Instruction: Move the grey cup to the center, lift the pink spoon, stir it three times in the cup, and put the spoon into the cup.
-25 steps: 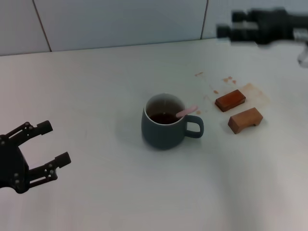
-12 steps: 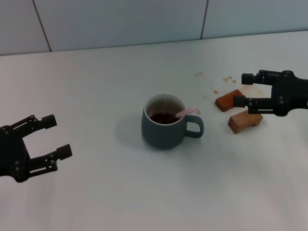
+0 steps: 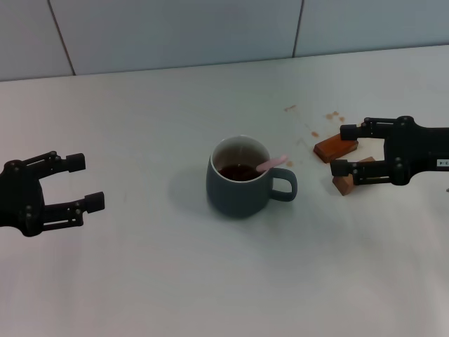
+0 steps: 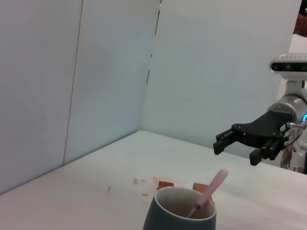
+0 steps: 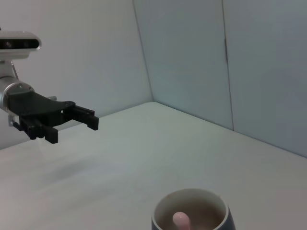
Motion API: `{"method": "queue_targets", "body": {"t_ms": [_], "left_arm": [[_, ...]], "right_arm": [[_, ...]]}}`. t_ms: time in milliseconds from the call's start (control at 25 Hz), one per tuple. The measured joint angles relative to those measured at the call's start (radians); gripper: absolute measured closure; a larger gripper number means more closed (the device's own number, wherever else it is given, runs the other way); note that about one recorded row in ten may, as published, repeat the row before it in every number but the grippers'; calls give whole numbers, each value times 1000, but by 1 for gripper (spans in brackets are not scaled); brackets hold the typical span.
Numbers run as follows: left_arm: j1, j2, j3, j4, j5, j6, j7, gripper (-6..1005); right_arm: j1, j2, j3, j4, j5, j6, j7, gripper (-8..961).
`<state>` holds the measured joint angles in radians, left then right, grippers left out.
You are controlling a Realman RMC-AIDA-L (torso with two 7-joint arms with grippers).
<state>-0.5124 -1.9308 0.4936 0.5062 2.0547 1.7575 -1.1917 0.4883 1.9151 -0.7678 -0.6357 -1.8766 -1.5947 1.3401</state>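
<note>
1. The right gripper [image 3: 343, 149] hangs over the right side of the table [image 3: 175, 281], fingers spread apart and empty, pointing toward the grey cup [image 3: 238, 179].
2. Two brown wooden blocks sit under and between those fingers: the far block [image 3: 330, 147] shows between the two fingertips, and the near block [image 3: 345, 184] is partly hidden below the lower finger. Whether either finger touches a block is hard to tell from the head view.
3. The grey cup stands upright to the left of the right gripper's fingertips, near but apart, its loop handle turned toward that gripper (dark liquid fills the bottom).
4. The pink spoon [image 3: 271, 163] rests inside the cup, its pale handle leaning on the rim on the side facing the right gripper; no finger touches it.
5. The left gripper [image 3: 78, 182] hovers at the left edge of the table, fingers apart and empty, well away from the cup, which lies off to its right.
6. Small brown stains [image 3: 309, 130] mark the table just beyond the right gripper's fingertips.
</note>
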Motion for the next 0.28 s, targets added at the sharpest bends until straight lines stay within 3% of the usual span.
{"method": "queue_targets", "body": {"t_ms": [280], "left_arm": [[-10, -2, 3, 11, 1, -1, -1, 139]], "right_arm": [[4, 2, 4, 1, 0, -1, -3, 166]]}}
